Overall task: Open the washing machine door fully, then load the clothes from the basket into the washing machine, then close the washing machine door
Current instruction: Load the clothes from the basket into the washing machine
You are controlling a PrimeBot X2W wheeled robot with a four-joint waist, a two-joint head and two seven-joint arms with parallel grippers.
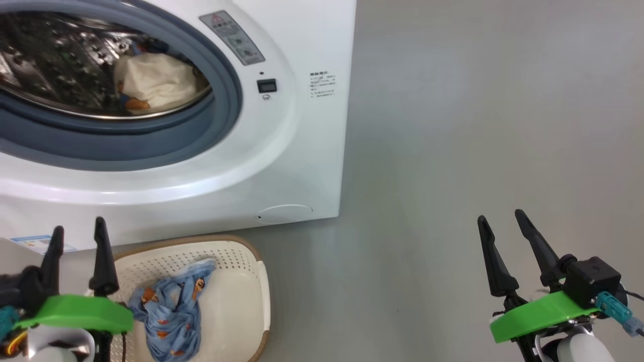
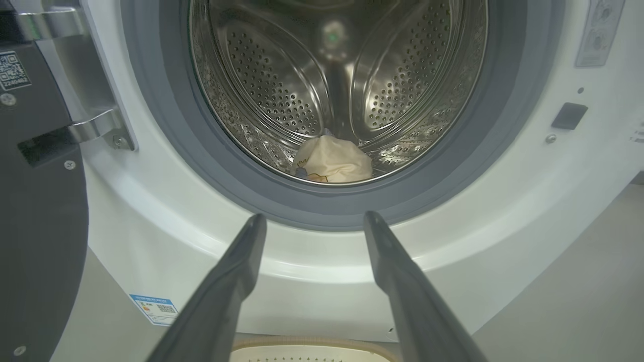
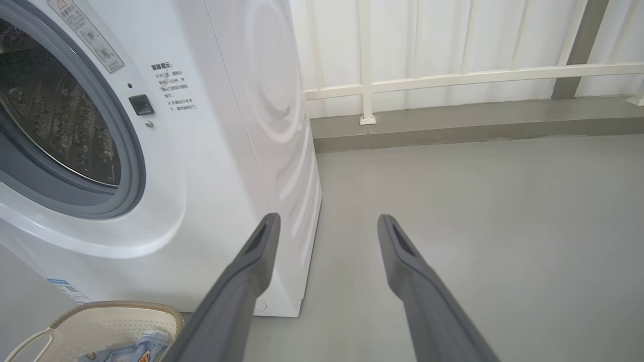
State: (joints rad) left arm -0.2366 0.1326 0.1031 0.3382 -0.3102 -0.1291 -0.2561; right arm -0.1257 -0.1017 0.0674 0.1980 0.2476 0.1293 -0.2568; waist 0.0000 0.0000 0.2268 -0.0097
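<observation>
The left gripper (image 1: 79, 224) hangs with its fingers spread and nothing between them, just beside the basket (image 1: 236, 259) in front of the washing machine (image 1: 282, 151). The blue garment (image 1: 173, 311) lies crumpled in the basket, close to that gripper. The cream garment (image 1: 156, 83) sits low in the steel drum (image 2: 282, 90). The door (image 2: 40, 241) stands swung open. The right gripper (image 1: 500, 215), also spread and empty, is well apart over the bare grey floor (image 1: 478, 125). A white railing (image 3: 453, 78) lines the wall.

My head camera looks down close on the washing machine (image 1: 302, 166). Left wrist camera faces straight into it; right wrist camera looks along its side. All see its grey ring (image 1: 151, 143).
</observation>
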